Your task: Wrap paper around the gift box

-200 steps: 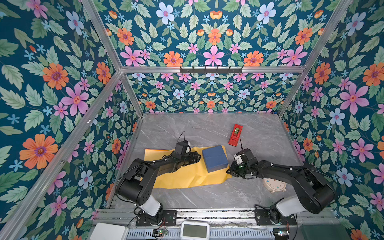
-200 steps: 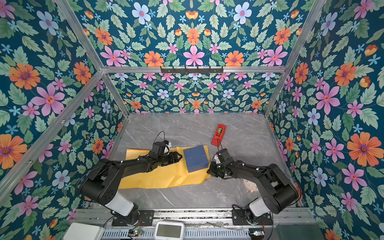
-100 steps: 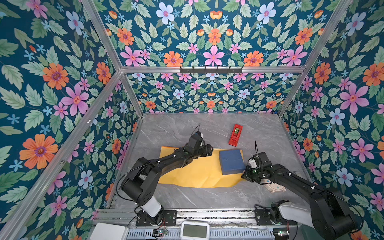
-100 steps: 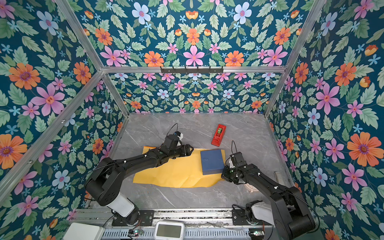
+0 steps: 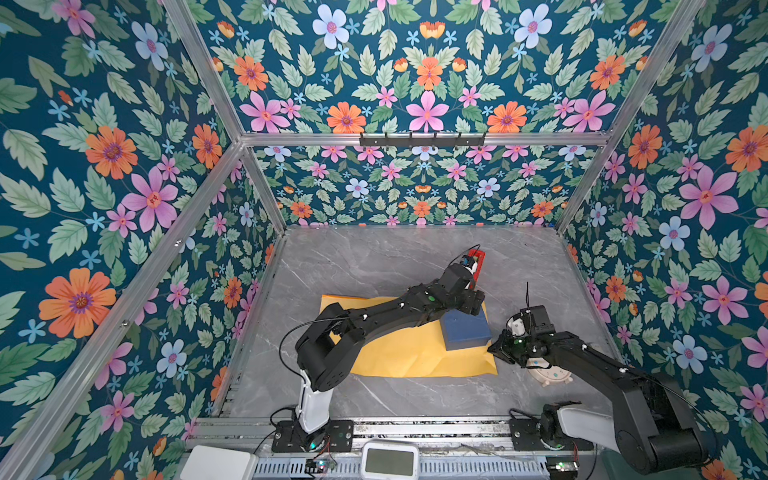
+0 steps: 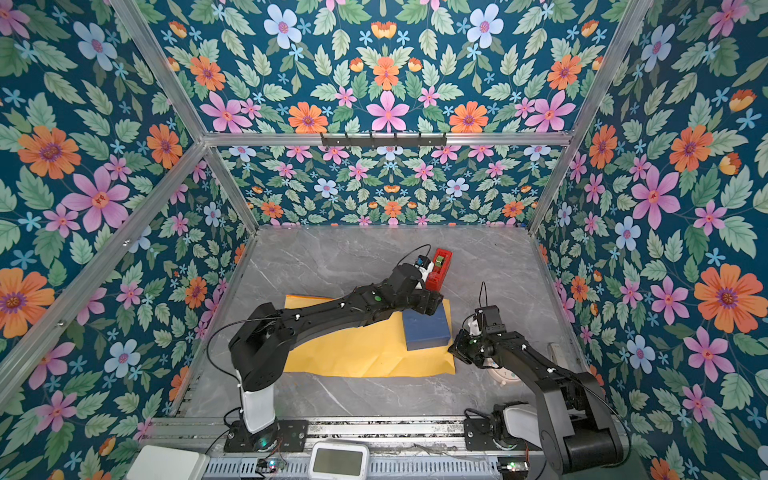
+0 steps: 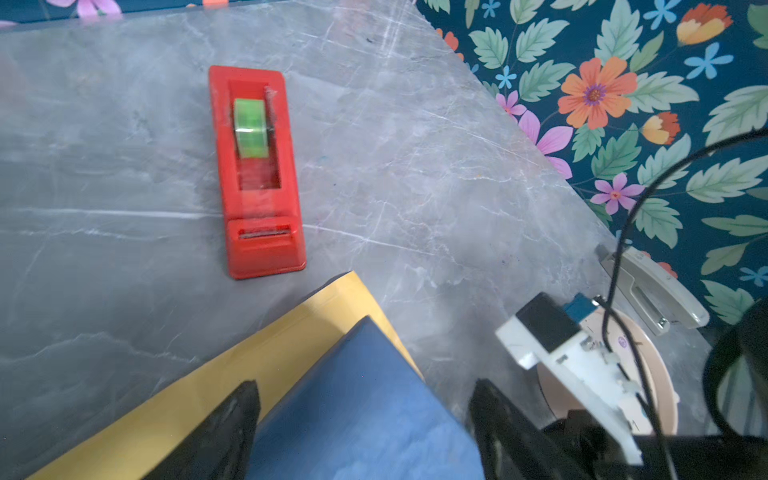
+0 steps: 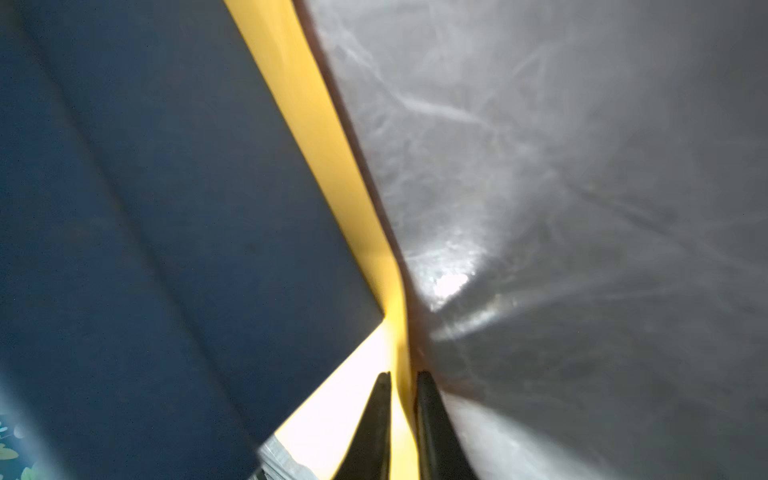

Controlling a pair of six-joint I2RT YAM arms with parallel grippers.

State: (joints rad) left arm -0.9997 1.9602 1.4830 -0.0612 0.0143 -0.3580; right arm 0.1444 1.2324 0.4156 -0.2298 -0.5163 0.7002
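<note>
In the red tape dispenser (image 7: pixel 257 174), a green tape roll (image 7: pixel 250 129). On the grey table (image 5: pixel 374 257), the paper (image 5: pixel 399 353): yellow face up, long axis side to side in both top views. On its right end, the gift box (image 5: pixel 465 332), lying flat, slightly askew to the sheet's edges. Left gripper (image 7: pixel 363 386) spread wide, straddling the box's far corner; contact hard to judge. Right gripper (image 8: pixel 403 374) pinched nearly closed on the paper's right edge.

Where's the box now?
Box sits right of centre in both top views, on the paper's right end, tape dispenser behind it, right claw beside it.
</note>
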